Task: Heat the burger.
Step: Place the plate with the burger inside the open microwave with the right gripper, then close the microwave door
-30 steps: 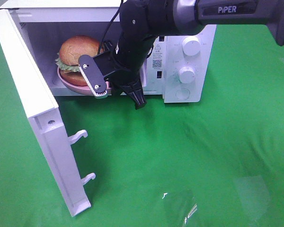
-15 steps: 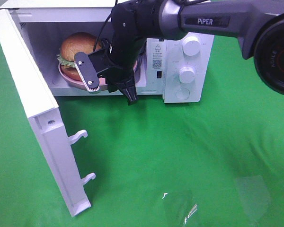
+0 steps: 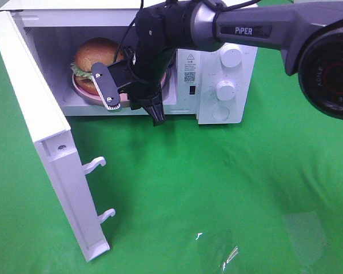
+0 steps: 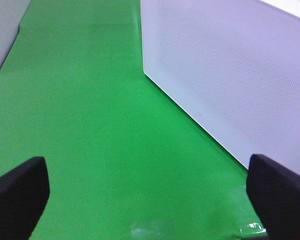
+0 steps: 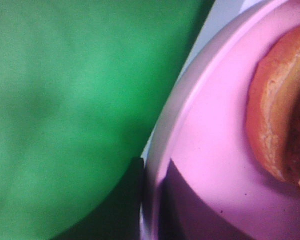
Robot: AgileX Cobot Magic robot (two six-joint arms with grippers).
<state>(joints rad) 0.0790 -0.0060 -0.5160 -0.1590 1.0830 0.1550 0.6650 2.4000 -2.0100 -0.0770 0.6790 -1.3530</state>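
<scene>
the left gripper (image 4: 150,197) hangs empty over the green cloth (image 4: 90,100), fingers spread wide, just beside the outer face of the open door (image 3: 40,131). inside the microwave (image 3: 240,108) the burger (image 3: 94,54) sits on the pink plate (image 3: 84,94). the right gripper (image 3: 119,105) pinches the plate's near rim, jaws pressed together on it. the step looks like setting the plate down. to do it well, rest the plate flat on the oven floor, far enough in that its rim clears the sill, and only then let go. draw the arm straight out so the fingers neither drag the plate nor tip the bun. the door can be swung shut after that.
</scene>
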